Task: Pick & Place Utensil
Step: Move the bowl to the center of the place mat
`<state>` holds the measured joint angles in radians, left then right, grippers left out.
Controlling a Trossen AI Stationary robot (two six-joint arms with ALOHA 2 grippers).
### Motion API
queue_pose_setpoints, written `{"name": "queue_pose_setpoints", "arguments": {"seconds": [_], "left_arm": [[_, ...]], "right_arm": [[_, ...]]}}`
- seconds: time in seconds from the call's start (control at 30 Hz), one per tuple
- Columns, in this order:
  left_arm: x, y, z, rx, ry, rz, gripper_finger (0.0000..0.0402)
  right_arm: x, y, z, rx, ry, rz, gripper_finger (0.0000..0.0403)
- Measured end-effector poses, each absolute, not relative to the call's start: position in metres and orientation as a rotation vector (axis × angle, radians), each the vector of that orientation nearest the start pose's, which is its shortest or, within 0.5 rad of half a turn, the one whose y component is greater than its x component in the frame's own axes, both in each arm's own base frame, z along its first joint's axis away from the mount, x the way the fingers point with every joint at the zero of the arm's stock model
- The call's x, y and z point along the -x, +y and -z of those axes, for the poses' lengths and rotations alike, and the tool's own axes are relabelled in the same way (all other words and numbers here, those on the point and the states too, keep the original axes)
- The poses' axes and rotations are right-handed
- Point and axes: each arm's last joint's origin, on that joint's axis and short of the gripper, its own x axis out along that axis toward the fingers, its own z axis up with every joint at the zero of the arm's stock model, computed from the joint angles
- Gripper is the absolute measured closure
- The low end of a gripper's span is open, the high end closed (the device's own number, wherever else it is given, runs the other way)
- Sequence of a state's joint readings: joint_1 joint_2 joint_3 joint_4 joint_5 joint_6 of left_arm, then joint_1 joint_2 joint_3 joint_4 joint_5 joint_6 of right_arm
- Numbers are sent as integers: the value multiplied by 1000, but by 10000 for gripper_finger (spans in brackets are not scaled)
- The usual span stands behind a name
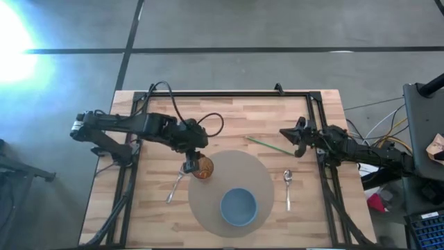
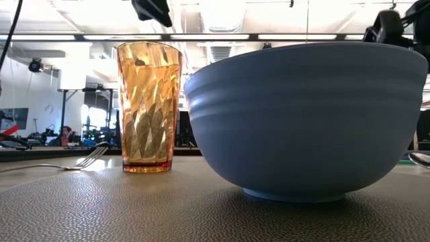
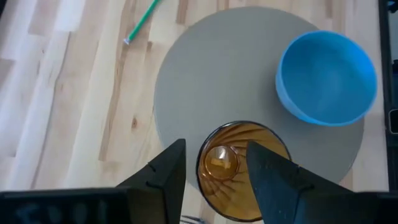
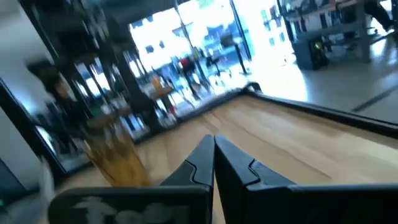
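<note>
An amber glass [image 1: 203,168] stands upright on the left edge of a round grey mat [image 1: 239,167], with a blue bowl [image 1: 238,207] nearer the front. A fork [image 1: 175,187] lies on the wood left of the mat. A spoon [image 1: 288,184] lies to the mat's right. My left gripper [image 3: 214,149] is open above the glass [image 3: 239,171], one finger on each side of the rim; in the low view it [image 2: 153,10] hangs clear above the glass [image 2: 148,107]. My right gripper [image 1: 295,136] is shut and empty at the table's right, behind the spoon.
A green straw [image 1: 269,145] lies on the wood behind the mat, also in the left wrist view [image 3: 140,22]. Black rails [image 1: 229,93] frame the table's far, left and right sides. The bowl [image 2: 302,121] fills the low view, with the fork's tines [image 2: 91,158] left of the glass.
</note>
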<state>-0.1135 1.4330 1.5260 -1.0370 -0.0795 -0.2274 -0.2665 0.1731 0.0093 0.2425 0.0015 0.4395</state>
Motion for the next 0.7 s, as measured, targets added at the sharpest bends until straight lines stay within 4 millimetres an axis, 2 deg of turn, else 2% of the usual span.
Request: {"name": "queue_pose_setpoints", "arguments": {"seconds": [0.1, 0.2, 0.3, 0.4, 0.57, 0.7], "left_arm": [[-276, -30, -374, 109, 912, -63, 243], [-275, -34, -375, 95, 881, -41, 243], [-276, -43, -370, 80, 848, -4, 243], [-277, -53, -364, 60, 818, 37, 243], [-273, -66, -356, 55, 789, 81, 243], [-270, -77, -357, 53, 758, 123, 243]], "right_arm": [[-103, -27, -186, -482, -238, 190, 394], [-101, -24, -196, -482, -319, 53, 394], [-98, -20, -206, -505, -397, -66, 394], [-95, -19, -212, -528, -455, -110, 394], [-95, -18, -224, -544, -461, -143, 394], [-100, -15, -240, -506, -430, -171, 394]]}}
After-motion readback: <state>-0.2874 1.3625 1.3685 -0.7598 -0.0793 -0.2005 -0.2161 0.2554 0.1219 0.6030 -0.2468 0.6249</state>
